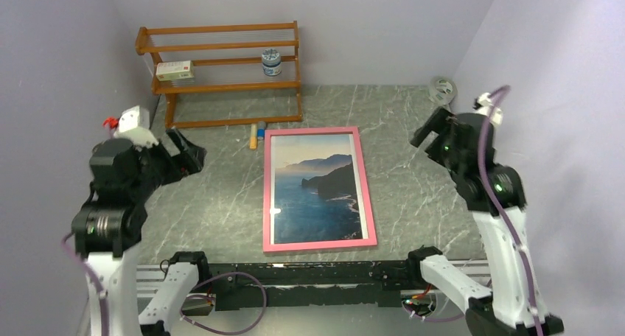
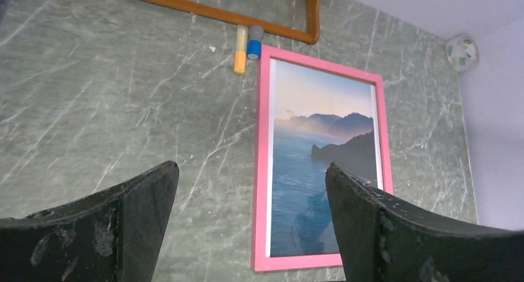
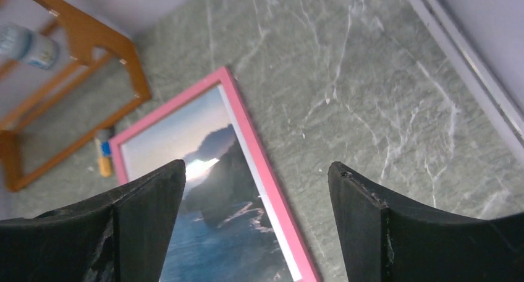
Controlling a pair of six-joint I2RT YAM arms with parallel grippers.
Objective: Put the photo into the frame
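The pink frame (image 1: 267, 203) lies flat and face up in the middle of the table (image 1: 214, 203), with the photo (image 1: 317, 192) seated inside it. The left pincer (image 1: 188, 153) and right pincer (image 1: 427, 133) hover on either side, both spread apart and empty. Beyond them stands an orange rack (image 1: 221, 87).

The frame (image 1: 320, 243), a tall rectangle with a narrow pink border, lay flat and face up on the grey marbled table (image 1: 214, 203), about midway between its sides, with its long edges running front to back, slightly off square. The photo (image 1: 318, 189) sat inside it, filling the opening within a thin white margin. It showed pale sky at the far end, dark headlands in the middle and blue sea nearest.
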